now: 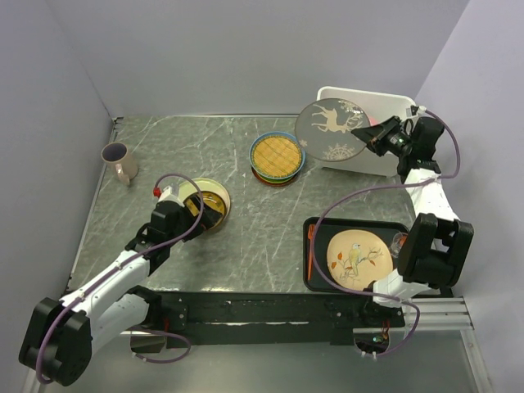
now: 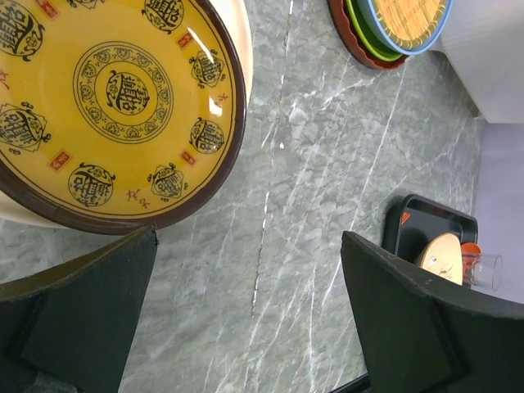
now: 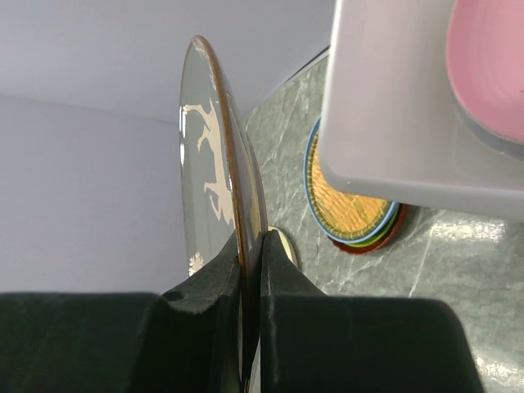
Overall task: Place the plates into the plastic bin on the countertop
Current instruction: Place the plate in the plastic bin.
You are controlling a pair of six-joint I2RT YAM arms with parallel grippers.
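Close by, a bird plate (image 1: 354, 258) sits on the black tray (image 1: 344, 225). The left gripper (image 2: 250, 270) hangs over a yellow plate (image 2: 115, 98), jaws wide, holding nothing. Mid counter (image 1: 246, 237), a stack of plates (image 1: 278, 157) waits. Far right, the right gripper (image 3: 250, 262) has its jaws pinched on the deer plate (image 1: 330, 129), up on edge by the bin (image 1: 385, 105), not in yet. A pink plate (image 3: 491, 65) lies inside, so 1 done, lots left. The cup (image 1: 119, 160) is far left, out of the way.

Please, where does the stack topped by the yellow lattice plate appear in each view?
Top external: stack at centre, left of the plastic bin.
Left wrist: stack in the top right corner.
Right wrist: stack at centre right, below the plastic bin.
Shared landmark: the plastic bin.
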